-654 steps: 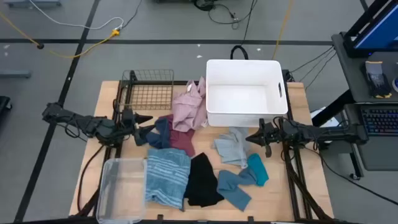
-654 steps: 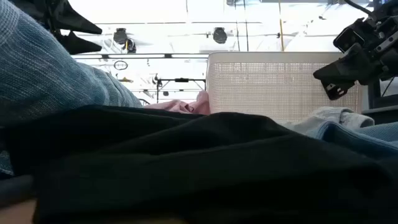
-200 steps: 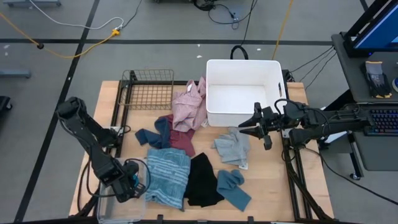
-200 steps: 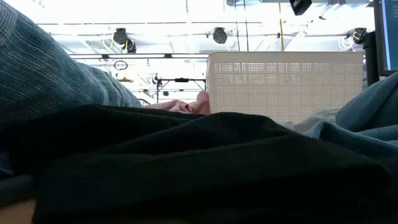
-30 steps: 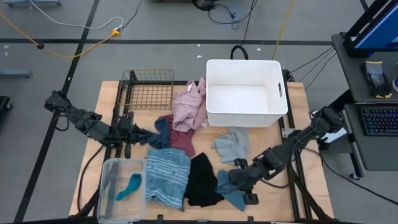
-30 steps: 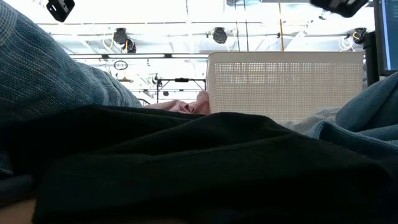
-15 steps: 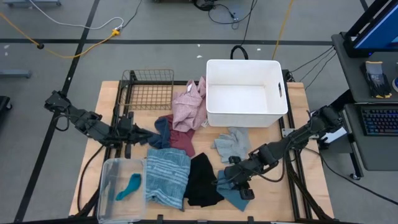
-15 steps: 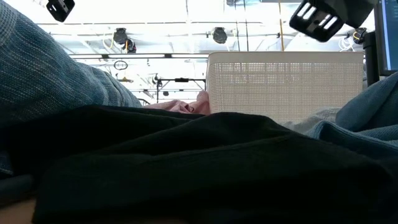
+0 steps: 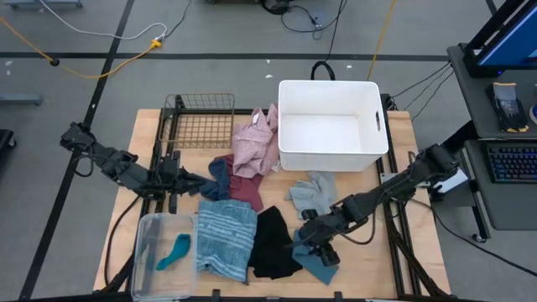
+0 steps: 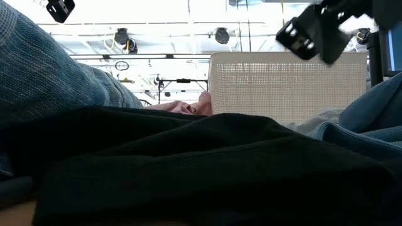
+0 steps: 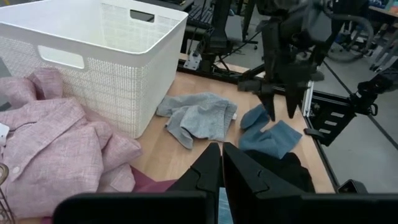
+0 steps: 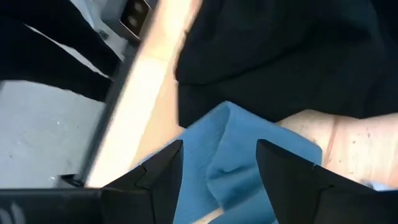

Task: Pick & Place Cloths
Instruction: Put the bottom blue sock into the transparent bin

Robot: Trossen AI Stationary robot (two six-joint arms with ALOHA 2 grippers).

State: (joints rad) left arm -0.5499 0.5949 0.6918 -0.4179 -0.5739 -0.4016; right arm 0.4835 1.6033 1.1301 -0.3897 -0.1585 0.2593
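Cloths lie across the middle and front of the table [image 9: 143, 134]: a blue cloth [image 9: 323, 262] near the front edge, with a black cloth [image 9: 270, 242] touching its left side and a grey cloth [image 9: 312, 195] behind it. The right gripper [image 9: 312, 241] hangs over the blue cloth, fingers spread, nothing held. The left gripper [image 9: 201, 186], fingers pressed together and empty, sits at the navy cloth [image 9: 216, 174] near the left edge. A teal cloth [image 9: 174, 250] lies in the clear bin [image 9: 144, 267] at the front-left corner.
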